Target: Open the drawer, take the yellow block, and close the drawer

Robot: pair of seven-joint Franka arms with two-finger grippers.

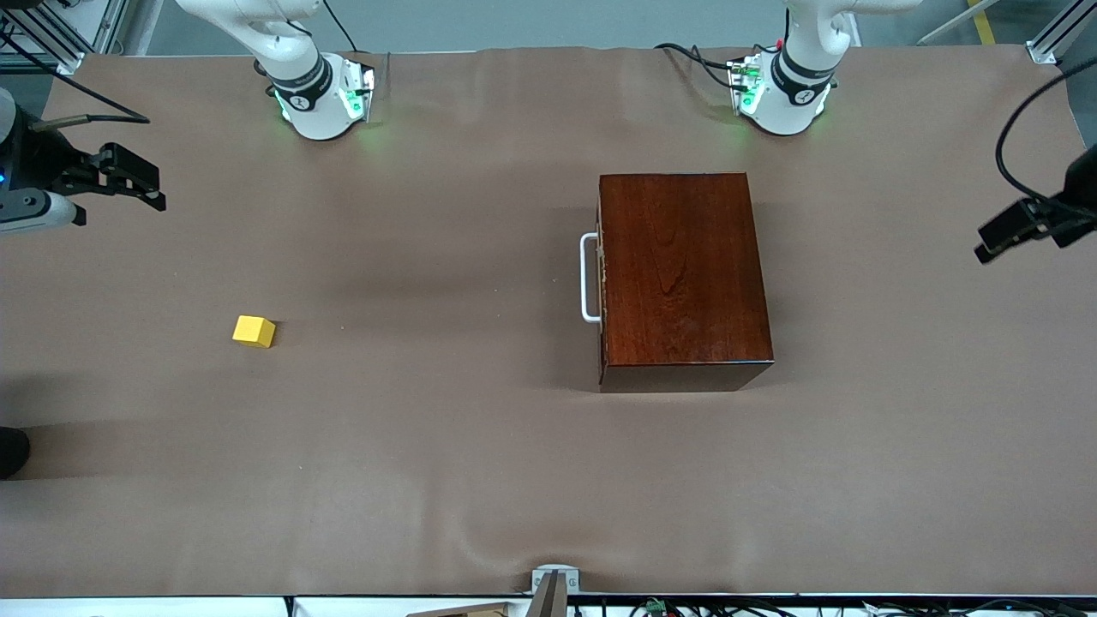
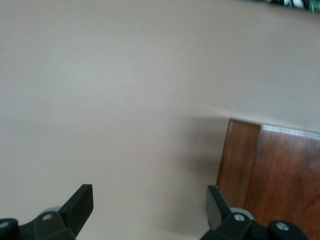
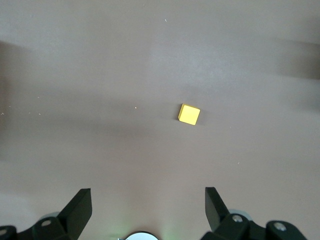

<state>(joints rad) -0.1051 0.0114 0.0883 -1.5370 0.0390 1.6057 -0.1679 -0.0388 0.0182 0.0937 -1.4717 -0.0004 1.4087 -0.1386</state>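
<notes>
The drawer is shut inside the dark reddish-brown wooden box. Its white bar handle faces the right arm's end of the table, and its pale inside is hidden. The yellow block lies on the table cover toward the right arm's end, well apart from the box. It also shows in the right wrist view. My right gripper is open and empty, up over the table's right-arm end. My left gripper is open and empty, over the left-arm end, with a corner of the box in its view.
A brown cover spreads over the whole table. The two arm bases stand along the edge farthest from the front camera. A small metal bracket sits at the nearest edge. A dark object pokes in at the right-arm end.
</notes>
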